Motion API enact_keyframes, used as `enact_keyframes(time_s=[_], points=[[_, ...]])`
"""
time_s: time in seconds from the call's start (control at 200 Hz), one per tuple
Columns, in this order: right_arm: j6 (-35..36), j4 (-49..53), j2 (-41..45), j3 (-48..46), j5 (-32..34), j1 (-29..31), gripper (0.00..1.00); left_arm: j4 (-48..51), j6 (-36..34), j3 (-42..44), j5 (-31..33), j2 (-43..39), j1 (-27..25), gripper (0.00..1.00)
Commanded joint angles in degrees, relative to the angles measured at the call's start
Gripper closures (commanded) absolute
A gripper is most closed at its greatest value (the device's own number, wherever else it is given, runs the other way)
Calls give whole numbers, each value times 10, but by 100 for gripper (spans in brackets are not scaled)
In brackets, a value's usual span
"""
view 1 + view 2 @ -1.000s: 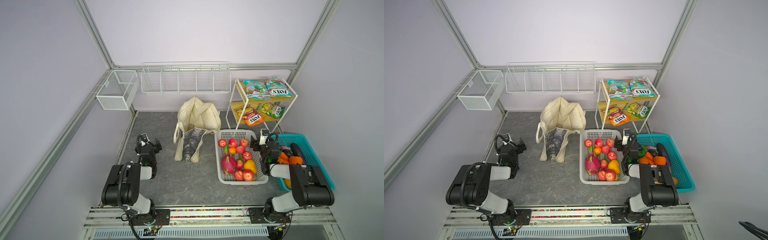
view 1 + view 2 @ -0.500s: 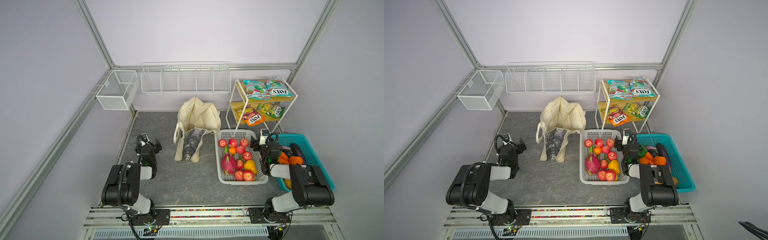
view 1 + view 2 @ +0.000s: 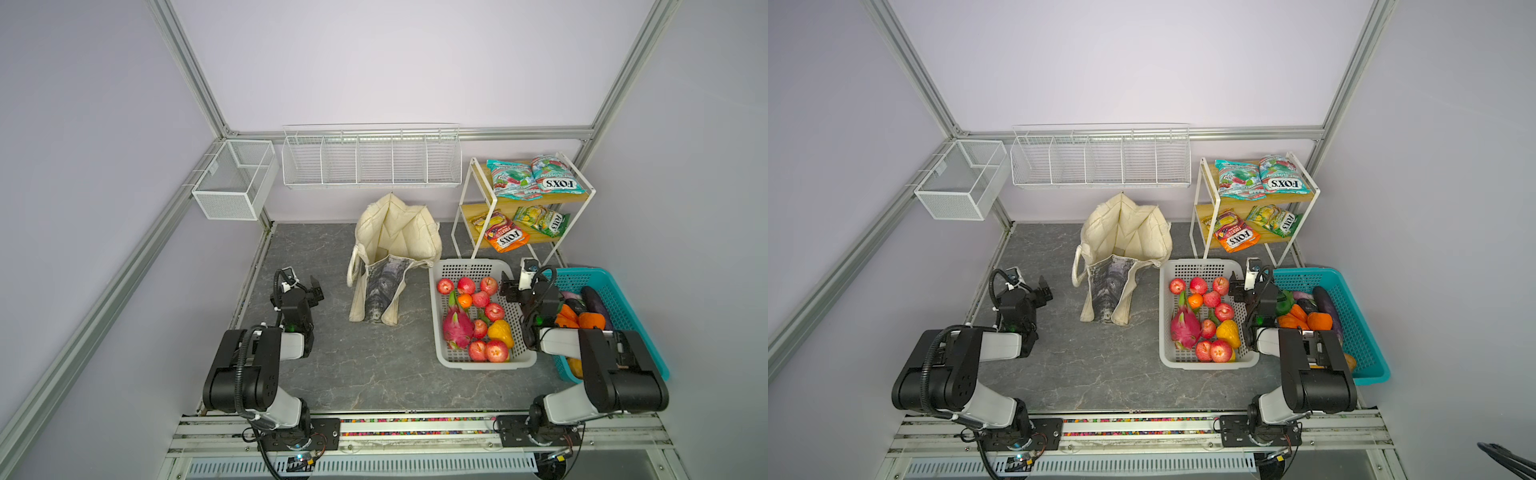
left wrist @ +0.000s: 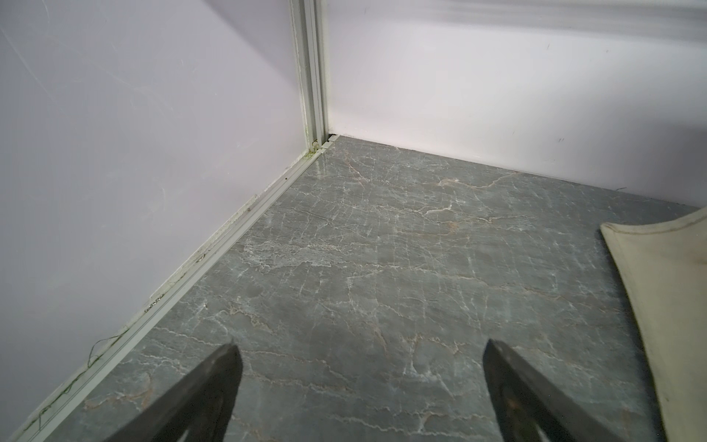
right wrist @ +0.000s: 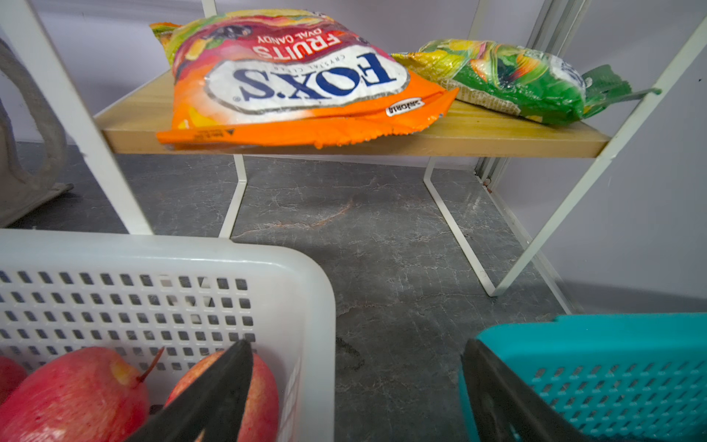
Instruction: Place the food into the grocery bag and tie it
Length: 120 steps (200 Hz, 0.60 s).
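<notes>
Left wrist view gives us bare grey desk (image 4: 382, 248) running to the corner where two walls meet. A metal rail (image 4: 229, 245) runs along the wall's foot, and the cream edge of the grocery bag (image 4: 669, 306) shows at one side. We see the left jaws spread wide with nothing between them.

In both top views the bag (image 3: 395, 237) stands slumped near the back wall with its mouth open. Clear desk lies between it and the left arm (image 3: 291, 307).

Through the right wrist view we find the right jaws well apart and empty, over the narrow strip of desk between the white basket (image 5: 191, 252) and the teal basket (image 5: 612, 325). One tip hangs in front of a red apple (image 5: 76, 390) inside the white basket's corner and the other in front of the teal rim. We cannot tell whether either touches.

The apples, a dragon fruit (image 3: 457, 328) and a yellow fruit (image 3: 500, 331) lie in the white basket, just right of the bag. Sweet packets (image 3: 511, 178) lie on the rack (image 5: 82, 126), whose legs stand close behind that basket's back rim. We see the widest free desk in front, between the arms' bases and the bag.
</notes>
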<state>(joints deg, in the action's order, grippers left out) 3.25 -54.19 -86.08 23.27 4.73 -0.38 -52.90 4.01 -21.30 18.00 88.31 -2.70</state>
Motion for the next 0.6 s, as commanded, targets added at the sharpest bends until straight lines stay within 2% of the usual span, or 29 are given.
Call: enact_keyframes(time_s=[0.0, 0.285, 0.375, 0.505, 0.595], points=[[-15, 57, -15, -8, -2, 1, 12, -11, -6, 0, 4, 4, -2, 1], [-16, 56, -15, -8, -2, 1, 12, 7, 0, -3, 8, -2, -2, 1], [-16, 49, -8, -11, 3, 1, 9, 10, -6, -6, 5, -8, -2, 2], [-39, 200, 60, 40, 59, 1, 9, 110, -14, -31, 11, -82, -9, 4], [-46, 229, 100, 43, 75, 1, 9, 159, -17, -36, 12, -137, -11, 5]])
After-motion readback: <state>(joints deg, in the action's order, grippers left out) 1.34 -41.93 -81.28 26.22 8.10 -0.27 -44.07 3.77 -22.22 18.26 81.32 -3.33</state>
